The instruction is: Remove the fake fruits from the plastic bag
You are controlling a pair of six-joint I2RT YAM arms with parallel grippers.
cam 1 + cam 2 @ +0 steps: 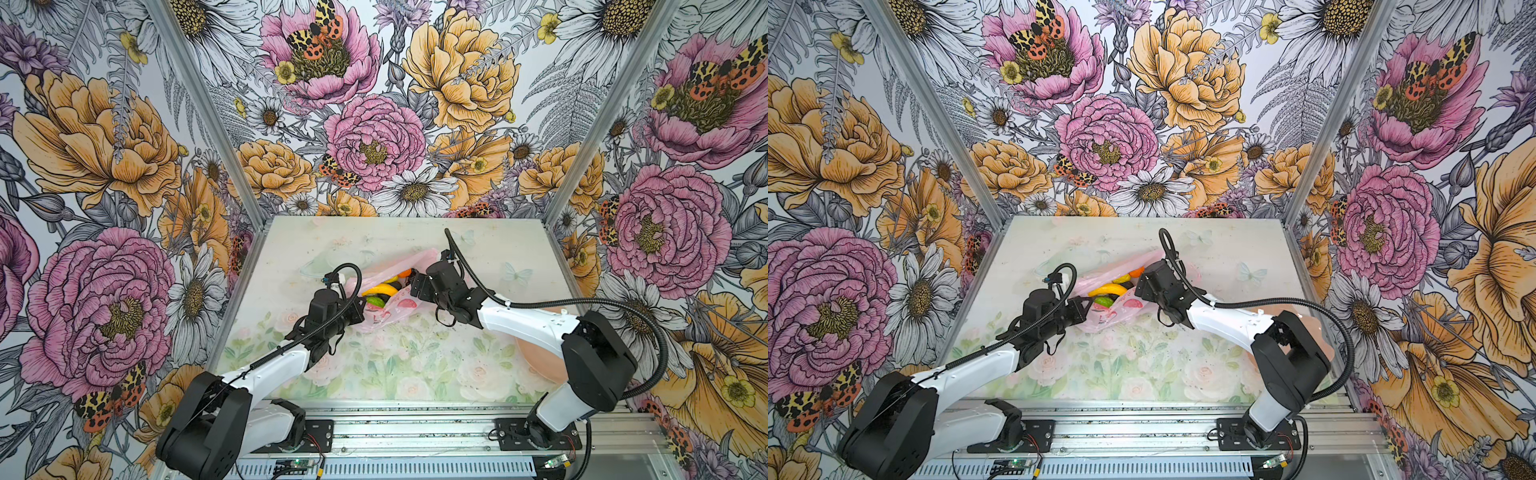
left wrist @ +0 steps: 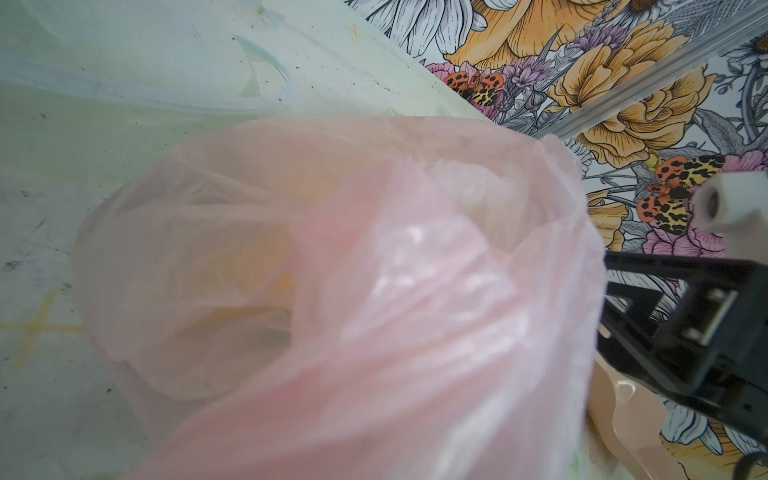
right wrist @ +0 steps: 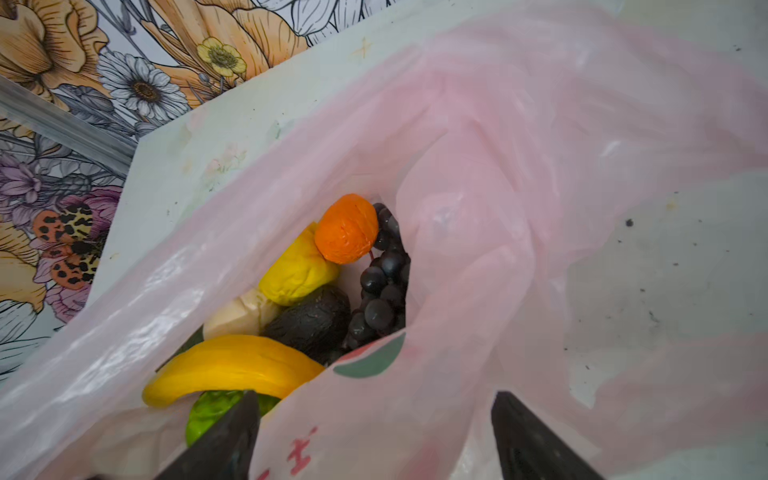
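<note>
Surface [image 1: 415, 374] carries bag [image 1: 388, 318], rim pinched by left tool [image 1: 360, 311]; right tool [image 3: 374, 399], spread astride its wall, should close on that wall to hold the bag open.

Bag [image 1: 386, 318] [image 3: 519, 166]: thin, see-through pale pink plastic, crinkled, red print; slumped mid-table [image 1: 415, 374], mouth gaping.
Banana [image 3: 232, 368] [image 1: 380, 289]: long, yellow, curved, lying across the bag's mouth.
Green fruit [image 3: 212, 409]: bumpy, mostly hidden under the banana.
Pear [image 3: 237, 313]: cream, tucked behind the banana.
Avocado [image 3: 311, 322]: dark, touching banana and grapes.
Yellow fruit [image 3: 297, 270]: bumpy, between pear and orange.
Orange [image 3: 347, 232]: deepest in the bag, resting on the yellow fruit.
Grapes [image 3: 382, 291]: dark bunch against the bag's wall.
</note>
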